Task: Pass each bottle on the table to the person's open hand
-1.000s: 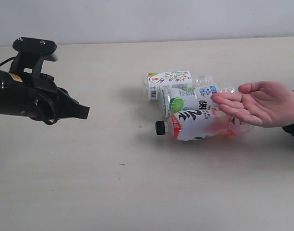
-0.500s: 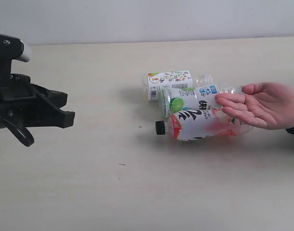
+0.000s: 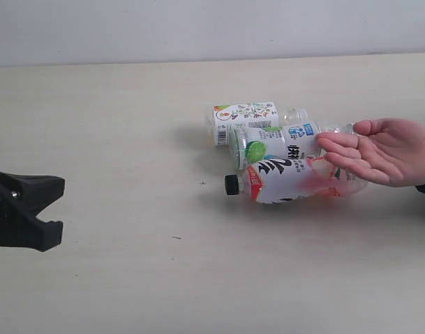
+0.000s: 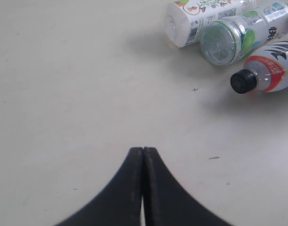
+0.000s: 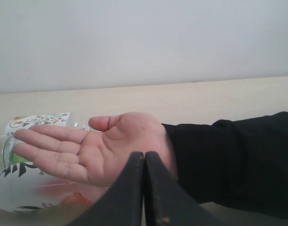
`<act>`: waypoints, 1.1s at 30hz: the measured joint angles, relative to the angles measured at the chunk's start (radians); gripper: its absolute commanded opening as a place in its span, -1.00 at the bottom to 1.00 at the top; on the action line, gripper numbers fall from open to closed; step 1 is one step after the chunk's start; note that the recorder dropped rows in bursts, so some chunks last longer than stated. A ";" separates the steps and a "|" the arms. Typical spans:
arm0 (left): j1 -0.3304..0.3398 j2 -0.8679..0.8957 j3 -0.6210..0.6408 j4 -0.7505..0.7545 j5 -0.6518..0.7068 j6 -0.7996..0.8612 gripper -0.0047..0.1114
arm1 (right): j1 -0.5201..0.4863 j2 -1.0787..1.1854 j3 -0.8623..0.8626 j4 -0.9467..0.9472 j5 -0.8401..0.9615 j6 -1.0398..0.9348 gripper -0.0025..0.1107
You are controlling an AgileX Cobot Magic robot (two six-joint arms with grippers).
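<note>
Three bottles lie in a cluster on the table (image 3: 129, 125): a white one with colourful print (image 3: 243, 115), a green-lime one (image 3: 268, 144) and a red-white one with a black cap (image 3: 289, 179). The person's open hand (image 3: 386, 149) hovers palm up over their far ends. My left gripper (image 3: 58, 235) is shut and empty at the left edge, far from the bottles. In the left wrist view its jaws (image 4: 143, 149) meet, with the red-white bottle (image 4: 268, 73) well ahead. My right gripper (image 5: 144, 154) is shut and empty just before the hand (image 5: 101, 150). It is outside the exterior view.
A pale wall (image 3: 198, 28) runs along the table's far edge. The person's black sleeve (image 5: 228, 160) stretches beside my right gripper. Bare tabletop lies between my left gripper and the bottles, with a few small dark specks (image 3: 176, 238).
My left arm has drawn back leftward and lower in the exterior view, mostly out of the frame. The hand has shifted slightly right. The bottles have not moved.
</note>
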 measured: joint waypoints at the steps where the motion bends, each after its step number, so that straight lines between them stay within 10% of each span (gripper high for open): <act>1: 0.000 -0.012 0.015 0.000 -0.002 0.000 -0.92 | 0.000 0.000 0.000 0.000 0.000 0.000 -0.96; 33: 0.000 -0.042 0.032 0.013 -0.004 0.000 -0.92 | 0.000 0.000 0.000 0.229 -0.325 0.046 -0.96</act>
